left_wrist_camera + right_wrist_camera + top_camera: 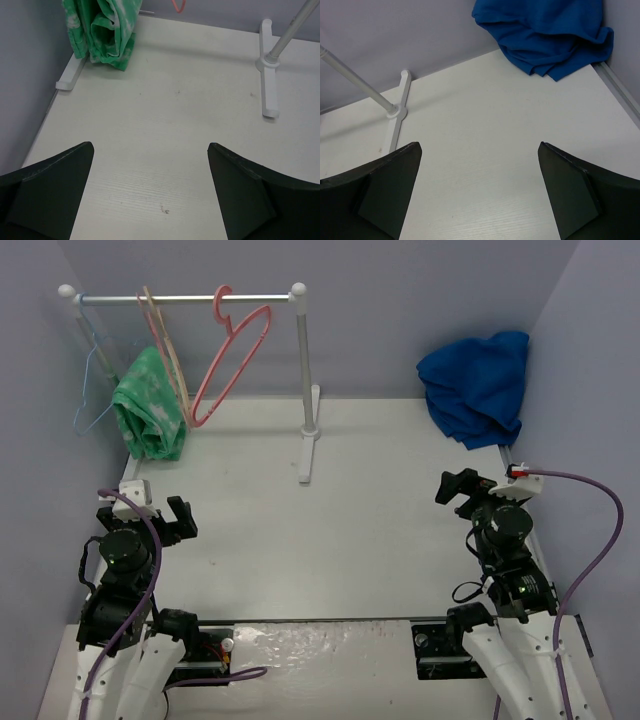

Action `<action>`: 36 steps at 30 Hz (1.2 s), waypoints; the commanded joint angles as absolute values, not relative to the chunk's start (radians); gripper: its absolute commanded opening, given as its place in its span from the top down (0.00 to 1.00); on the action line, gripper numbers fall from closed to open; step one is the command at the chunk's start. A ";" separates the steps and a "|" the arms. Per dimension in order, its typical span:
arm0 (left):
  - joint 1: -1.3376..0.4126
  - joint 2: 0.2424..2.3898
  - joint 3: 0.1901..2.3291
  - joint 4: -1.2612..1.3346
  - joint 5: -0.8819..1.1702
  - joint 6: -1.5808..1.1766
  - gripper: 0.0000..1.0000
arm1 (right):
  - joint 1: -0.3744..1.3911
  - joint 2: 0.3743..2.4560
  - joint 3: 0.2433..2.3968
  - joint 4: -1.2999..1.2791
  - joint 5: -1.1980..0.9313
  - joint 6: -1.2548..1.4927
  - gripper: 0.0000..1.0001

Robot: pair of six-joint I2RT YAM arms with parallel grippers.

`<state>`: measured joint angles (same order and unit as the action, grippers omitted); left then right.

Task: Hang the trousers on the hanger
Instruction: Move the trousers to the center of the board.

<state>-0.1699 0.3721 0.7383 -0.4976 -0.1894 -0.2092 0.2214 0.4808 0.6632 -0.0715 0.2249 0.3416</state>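
The royal-blue trousers [478, 386] lie bunched in the far right corner against the walls; they also show in the right wrist view [547, 36]. The pink hanger [232, 362] hangs empty by its hook on the rail of the white rack; only its lowest tip shows in the left wrist view [178, 5]. My left gripper [168, 519] is open and empty over the near left of the table [150, 148]. My right gripper [455, 488] is open and empty at the near right, well short of the trousers [480, 146].
A white clothes rack [305, 380] stands at the back left with its foot [309, 440] on the table. On it hang a beige hanger and a thin light-blue wire hanger [96, 375]; a green patterned cloth lies bunched on the table. Purple walls close in the table.
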 commanded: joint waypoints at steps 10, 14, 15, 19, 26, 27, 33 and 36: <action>-0.176 0.373 0.769 -0.456 -0.214 -0.210 0.03 | 0.213 0.766 0.779 0.008 0.413 0.547 0.00; -0.177 0.380 0.765 -0.445 -0.201 -0.210 0.03 | 0.213 0.939 0.883 0.037 0.452 0.542 0.00; -0.177 0.380 0.765 -0.445 -0.200 -0.206 0.03 | 0.212 0.987 0.901 0.046 0.460 0.546 0.00; -0.181 0.370 0.758 -0.452 -0.210 -0.199 0.03 | 0.176 1.205 1.029 0.090 0.461 0.530 0.00; -0.202 0.383 0.755 -0.469 -0.214 -0.202 0.03 | 0.043 1.576 1.199 0.275 0.405 0.475 0.00; -0.204 0.387 0.753 -0.469 -0.217 -0.202 0.03 | 0.031 1.637 1.233 0.300 0.404 0.456 0.00; -0.207 0.391 0.750 -0.466 -0.229 -0.196 0.03 | -0.010 1.987 1.466 0.357 0.368 0.338 0.00; -0.207 0.395 0.749 -0.464 -0.224 -0.192 0.03 | -0.029 2.122 1.571 0.377 0.338 0.262 0.00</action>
